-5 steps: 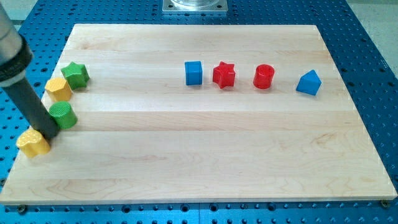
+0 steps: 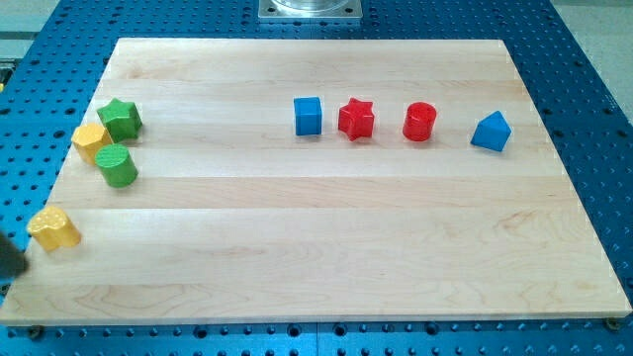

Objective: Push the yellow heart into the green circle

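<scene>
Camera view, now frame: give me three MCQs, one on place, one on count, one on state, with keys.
1. Where is the yellow heart?
A. view's top right
B. near the board's left edge, below the green circle
C. between the red blocks

2. How many red blocks are on the board?
A. one
B. two
C. four

3. Is the yellow heart touching the green circle?
A. yes, pressed together
B. no, bare wood lies between them
C. it sits on top of it

Answers:
1 B: it lies low at the view's left, with only a dark sliver of my tip showing at the frame edge to its left.
2 B: the red star and the red cylinder.
3 B: a clear gap shows between them.
</scene>
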Robot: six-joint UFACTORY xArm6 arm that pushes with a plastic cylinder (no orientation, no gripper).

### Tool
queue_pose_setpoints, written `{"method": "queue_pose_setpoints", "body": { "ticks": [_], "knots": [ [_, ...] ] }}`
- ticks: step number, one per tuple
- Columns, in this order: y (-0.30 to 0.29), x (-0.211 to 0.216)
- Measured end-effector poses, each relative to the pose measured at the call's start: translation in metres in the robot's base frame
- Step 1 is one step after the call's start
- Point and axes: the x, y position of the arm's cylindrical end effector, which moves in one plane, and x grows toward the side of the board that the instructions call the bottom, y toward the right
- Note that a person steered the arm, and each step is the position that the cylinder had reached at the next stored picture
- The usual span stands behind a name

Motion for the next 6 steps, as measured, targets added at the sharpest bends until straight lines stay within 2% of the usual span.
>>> {"method": "queue_pose_setpoints", "body": {
  "ticks": [2, 3, 6],
  "knots": [
    [0.084, -0.007],
    [0.089, 0.023],
    [0.120, 0.023]
  ]
}}
